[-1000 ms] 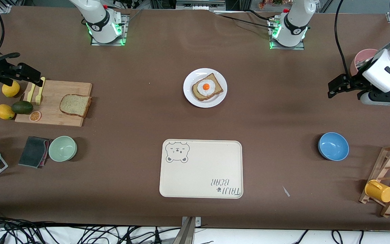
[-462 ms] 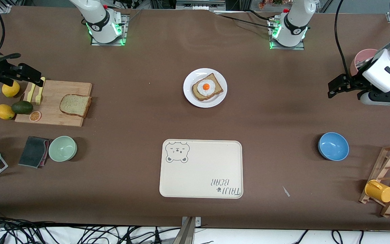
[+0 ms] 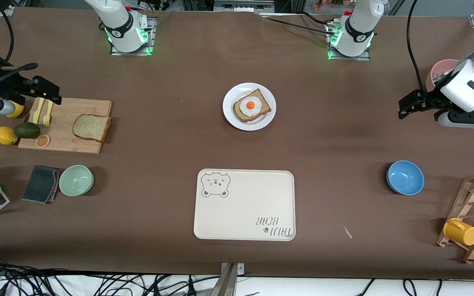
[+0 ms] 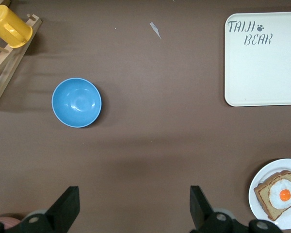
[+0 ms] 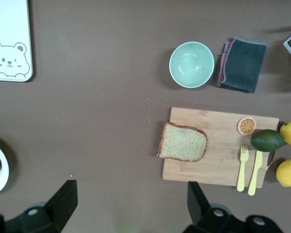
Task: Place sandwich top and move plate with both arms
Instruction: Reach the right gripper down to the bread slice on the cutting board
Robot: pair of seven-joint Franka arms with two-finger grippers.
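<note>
The sandwich top [image 3: 91, 127] lies flat on a wooden cutting board [image 3: 66, 142] at the right arm's end of the table; it also shows in the right wrist view [image 5: 183, 142]. The white plate [image 3: 229, 118] sits mid-table and bears a darker slice with a fried egg [image 3: 250, 106]; the plate's edge shows in both wrist views [image 4: 258, 194] [image 5: 3, 175]. My right gripper [image 3: 54, 93] [image 5: 131, 191] is open and empty, over the cutting board's end away from the bread. My left gripper [image 3: 406, 107] [image 4: 134, 194] is open and empty, over bare table at the left arm's end.
A cream bear tray [image 3: 245, 205] lies nearer the front camera than the plate. A blue bowl [image 3: 405, 177], a wooden rack with a yellow cup [image 3: 461, 231] and a pink cup [image 3: 436, 74] are at the left arm's end. A green bowl [image 3: 76, 180], grey cloth [image 3: 40, 184], lemons, avocado [image 3: 27, 130], fork and knife surround the board.
My right gripper has shifted a little toward the middle of the table, onto the cutting board's end. The left arm has not moved.
</note>
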